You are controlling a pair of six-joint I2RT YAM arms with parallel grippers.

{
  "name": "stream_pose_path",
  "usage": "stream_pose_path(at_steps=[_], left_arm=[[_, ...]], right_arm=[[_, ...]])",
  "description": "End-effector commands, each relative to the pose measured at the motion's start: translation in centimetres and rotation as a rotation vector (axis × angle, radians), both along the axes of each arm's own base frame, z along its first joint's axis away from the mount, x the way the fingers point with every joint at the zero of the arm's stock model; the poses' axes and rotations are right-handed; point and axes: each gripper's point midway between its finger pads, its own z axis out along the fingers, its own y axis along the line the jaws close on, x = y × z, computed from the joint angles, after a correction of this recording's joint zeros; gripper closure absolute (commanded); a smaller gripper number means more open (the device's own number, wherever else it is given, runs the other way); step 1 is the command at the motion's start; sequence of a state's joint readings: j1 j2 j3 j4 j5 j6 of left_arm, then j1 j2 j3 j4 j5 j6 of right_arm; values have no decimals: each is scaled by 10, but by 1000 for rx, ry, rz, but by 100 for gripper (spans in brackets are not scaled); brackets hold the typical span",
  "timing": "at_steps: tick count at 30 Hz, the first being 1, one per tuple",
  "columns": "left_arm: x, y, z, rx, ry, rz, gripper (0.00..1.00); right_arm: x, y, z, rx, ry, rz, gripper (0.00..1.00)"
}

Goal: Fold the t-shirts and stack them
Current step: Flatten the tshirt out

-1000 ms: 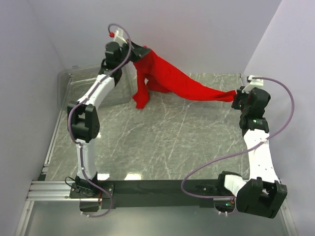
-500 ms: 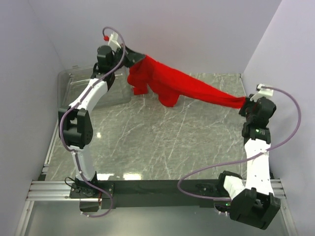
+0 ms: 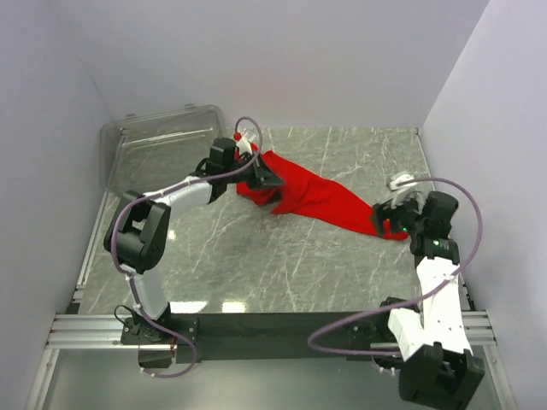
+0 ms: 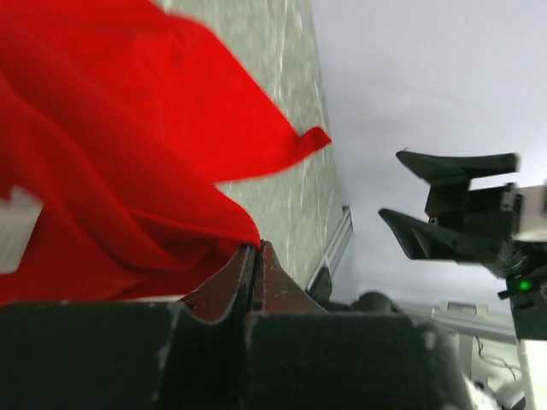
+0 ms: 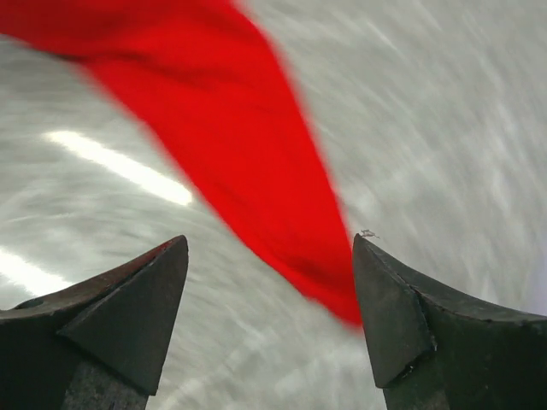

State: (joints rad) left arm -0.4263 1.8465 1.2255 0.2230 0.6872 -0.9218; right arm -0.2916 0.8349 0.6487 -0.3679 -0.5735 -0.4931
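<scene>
The shirt (image 3: 318, 198) lies on the table (image 3: 282, 265) as a rumpled strip, running from just left of centre toward the right edge, not spread flat. Our left gripper (image 3: 265, 176) is pinched tight on one end of the cloth, low over the marble. Our right gripper (image 5: 269, 243) stands wide, with the other end loose below its fingers. We judge the task barely begun: no fold is made, nothing is stacked, and we see only this one shirt. The bin (image 3: 154, 141) sits far left, near the cloth but apart from it. Flattening the shirt looks like our first need.
</scene>
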Motion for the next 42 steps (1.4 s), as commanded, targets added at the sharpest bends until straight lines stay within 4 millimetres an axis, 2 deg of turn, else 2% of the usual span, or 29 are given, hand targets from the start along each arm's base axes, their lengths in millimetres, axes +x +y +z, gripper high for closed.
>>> stream_pose_path(at_steps=[1, 2, 3, 4, 6, 7, 8, 11, 12, 13, 14, 15, 18, 19, 21, 24, 27, 31, 35, 36, 37, 42], left_arm=[[-19, 0, 42, -60, -126, -36, 99], [-24, -2, 43, -66, -128, -41, 99], [-28, -2, 47, -78, -123, -38, 99], [-32, 0, 40, -73, -102, -32, 99], [-32, 8, 34, -24, -73, 21, 99], [-31, 13, 29, 3, -57, 50, 99], [-22, 22, 23, 50, -50, 129, 99], [-23, 44, 6, 146, 20, 246, 99], [-27, 50, 6, 159, 36, 270, 99], [-34, 54, -5, 173, 63, 282, 99], [-38, 57, -8, 173, 76, 293, 99], [-45, 63, -14, 181, 81, 306, 99], [-57, 70, -15, 171, 76, 323, 99], [-62, 73, -22, 177, 83, 320, 99], [-69, 75, -24, 171, 83, 318, 99], [-71, 75, -21, 164, 66, 307, 99], [-73, 74, -22, 169, 61, 290, 99], [-76, 73, -22, 165, 52, 269, 99], [-82, 72, -27, 174, 53, 238, 99], [-85, 73, -31, 182, 62, 233, 99], [-86, 74, -33, 189, 57, 228, 99], [-99, 79, -43, 223, 60, 197, 99]], right_arm=[[-13, 85, 9, 42, -97, 465, 16], [-11, 111, 11, 15, -129, 543, 16], [-11, 129, 7, 17, -119, 570, 17], [-8, 141, -5, 7, -89, 587, 18], [3, 168, -7, -8, -97, 582, 19], [11, 175, -16, 0, -66, 571, 19], [15, 183, -16, 3, -71, 580, 19], [29, 207, -16, 21, -40, 544, 19], [34, 220, -14, 46, -4, 556, 20], [38, 225, -12, 74, 28, 539, 20], [35, 229, -19, 101, 106, 529, 21], [38, 241, -20, 163, 184, 521, 22], [30, 263, -25, 313, 351, 499, 22], [32, 274, -19, 354, 347, 488, 22], [34, 287, -20, 432, 413, 414, 21], [43, 303, -35, 480, 527, 253, 21], [43, 311, -54, 448, 601, 169, 25], [51, 304, -71, 378, 573, 85, 33], [59, 291, -85, 306, 567, 7, 54], [59, 287, -86, 295, 559, -4, 57], [62, 283, -87, 285, 546, -22, 64], [69, 277, -79, 253, 489, -20, 86]])
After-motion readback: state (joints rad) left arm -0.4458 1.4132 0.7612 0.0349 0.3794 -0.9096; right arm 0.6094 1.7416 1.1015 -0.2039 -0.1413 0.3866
